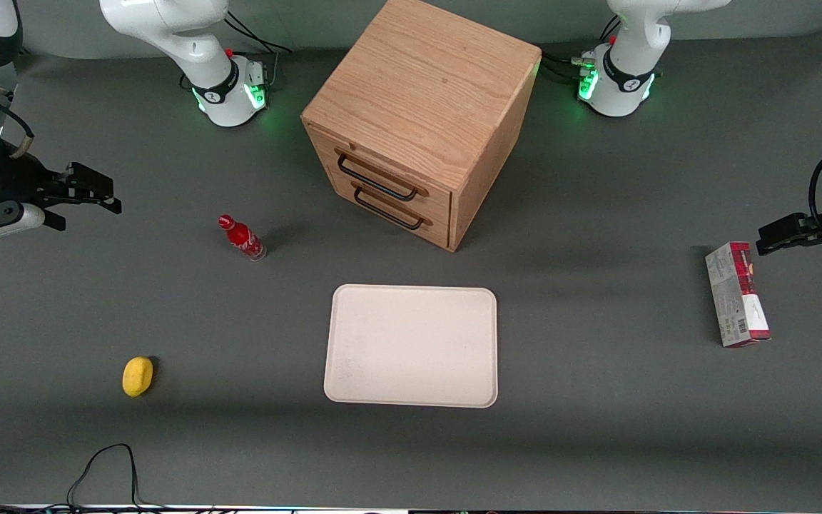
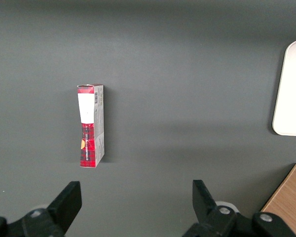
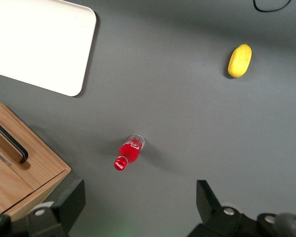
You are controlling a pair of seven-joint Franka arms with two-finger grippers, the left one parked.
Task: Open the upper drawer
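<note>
The oak cabinet point(image 1: 422, 114) sat turned at an angle on the grey tabletop point(image 1: 596, 428), farther from the front camera than the cream tray point(image 1: 411, 346). The upper drawer point(image 1: 382, 173) looked fully shut, its long black bar handle point(image 1: 377, 180) sitting just above the matching handle of the lower drawer point(image 1: 391, 207).

The working arm's pincer point(image 1: 86, 191) hung over the tabletop way out at its own end, well apart from the cabinet, fingers spread wide with nothing between them. So to me the task hadn't really started yet, just the reach still to come.

Stuff that could go wrong, imo:
- The two handles are close together and look identical, so coming in a bit low would mean grabbing the lower one and opening the wrong drawer.
- The cabinet is rotated, so a pull that isn't lined up with the drawer's own front might jam it or drag the whole cabinet across the tabletop.
- The little red bottle point(image 1: 242, 238) stood upright between the pincer and the cabinet, so a low sweep could knock it over.

The lemon point(image 1: 138, 376) near the front camera and the red carton point(image 1: 737, 294) at the parked arm's end looked safely out of the way.
</note>
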